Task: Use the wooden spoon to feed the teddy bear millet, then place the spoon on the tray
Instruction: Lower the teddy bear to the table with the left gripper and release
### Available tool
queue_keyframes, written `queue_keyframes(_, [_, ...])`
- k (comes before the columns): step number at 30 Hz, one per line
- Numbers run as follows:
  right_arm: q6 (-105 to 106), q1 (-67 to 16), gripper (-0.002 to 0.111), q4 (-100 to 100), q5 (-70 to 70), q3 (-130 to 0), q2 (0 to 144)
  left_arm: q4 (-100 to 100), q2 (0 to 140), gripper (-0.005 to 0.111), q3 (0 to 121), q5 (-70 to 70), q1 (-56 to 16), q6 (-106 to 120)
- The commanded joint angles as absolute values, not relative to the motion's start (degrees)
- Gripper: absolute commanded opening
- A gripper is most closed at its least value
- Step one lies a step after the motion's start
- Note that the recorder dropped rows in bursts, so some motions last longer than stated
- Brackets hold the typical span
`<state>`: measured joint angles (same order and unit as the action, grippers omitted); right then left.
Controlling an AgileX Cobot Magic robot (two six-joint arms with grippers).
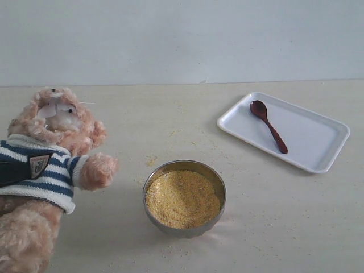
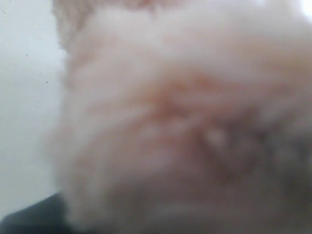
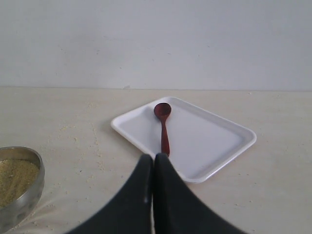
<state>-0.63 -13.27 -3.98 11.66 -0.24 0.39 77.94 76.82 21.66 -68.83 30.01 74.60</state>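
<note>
Stretching flat and matte, a pale beige surface (image 1: 170,114), meeting a plain whitish wall (image 1: 182,34) along a straight line at the back. Speckled with loose yellow grains, mostly around the bowl and toward the tray.

Front centre: a round steel bowl (image 1: 211,173), heaped nearly to the rim with millet (image 1: 182,199). Left of it: the teddy bear (image 1: 57,119) in a striped shirt, muzzle tipped upward, cut off by the left and bottom borders of the exterior view, one paw stretched toward the bowl but apart from it.

Rear right, well apart from the bowl: the white tray (image 1: 313,136), lying skewed to the back line. Inside its rim, flat on the tray floor: the wooden spoon (image 1: 268,126), bowl end toward the far left corner, handle slanting toward the near long side.

Open room: a broad bare stretch between bear and tray at the back, another at the front right, beside the bowl and in front of the tray.

Right claw (image 3: 153,163): clenched on nothing, fingers pressed together, tips overlapping the tray's near rim in the right wrist view, in line with the handle's end.

Left claw (image 2: 29,220): only a dark sliver beneath blurred fur filling the lens; cannot tell whether released or clenched.
</note>
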Motion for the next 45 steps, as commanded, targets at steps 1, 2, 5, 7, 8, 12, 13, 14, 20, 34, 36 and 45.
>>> queue_keyframes(1, [-0.6, -13.1, 0.0, -4.0, 11.8, 0.0, 0.0, 79.6, 76.3, 0.005, 21.3, -69.5, 30.1, 75.1])
queue_keyframes(2, [-0.6, -13.1, 0.0, -4.0, 11.8, 0.0, 0.0, 79.2, 76.3, 0.005, 21.3, -68.9, 30.1, 75.1])
queue_keyframes(5, [-0.6, -13.1, 0.0, -4.0, 11.8, 0.0, 0.0, 78.6, 76.3, 0.005, 21.0, -68.7, 30.1, 75.6])
queue_keyframes(7, [-0.6, -13.1, 0.0, -4.0, 11.8, 0.0, 0.0, 80.0, 76.3, 0.005, 19.2, -67.2, 30.1, 77.6])
queue_keyframes(8, [-0.6, -13.1, 0.0, -4.0, 11.8, 0.0, 0.0, 80.5, 76.3, 0.005, 18.6, -66.1, 30.1, 78.0])
queue_keyframes(12, [-0.6, -13.1, 0.0, -4.0, 11.8, 0.0, 0.0, 82.0, 76.3, 0.005, 17.6, -62.5, 30.1, 78.5])
queue_keyframes(13, [-0.6, -13.1, 0.0, -4.0, 11.8, 0.0, 0.0, 82.0, 76.4, 0.005, 17.6, -62.2, 30.1, 78.5])
queue_keyframes(14, [-0.6, -13.1, 0.0, -4.0, 11.8, 0.0, 0.0, 82.1, 76.4, 0.005, 17.5, -60.7, 30.1, 78.5])
queue_keyframes(20, [-0.6, -13.1, 0.0, -4.1, 11.8, 0.0, 0.0, 84.6, 79.9, 0.005, 17.2, -58.8, 30.1, 80.7])
queue_keyframes(34, [-0.6, -13.1, 0.0, -4.1, 11.8, 0.0, 0.0, 91.6, 94.9, 0.005, 17.2, -64.9, 29.9, 90.6])
queue_keyframes(36, [-0.6, -13.1, 0.0, -4.1, 11.8, 0.0, 0.0, 92.4, 96.3, 0.005, 17.2, -64.9, 29.9, 91.5])
queue_keyframes(45, [-0.6, -13.1, 0.0, -4.1, 11.8, 0.0, 0.0, 94.8, 100.3, 0.005, 17.2, -61.8, 29.9, 94.8])
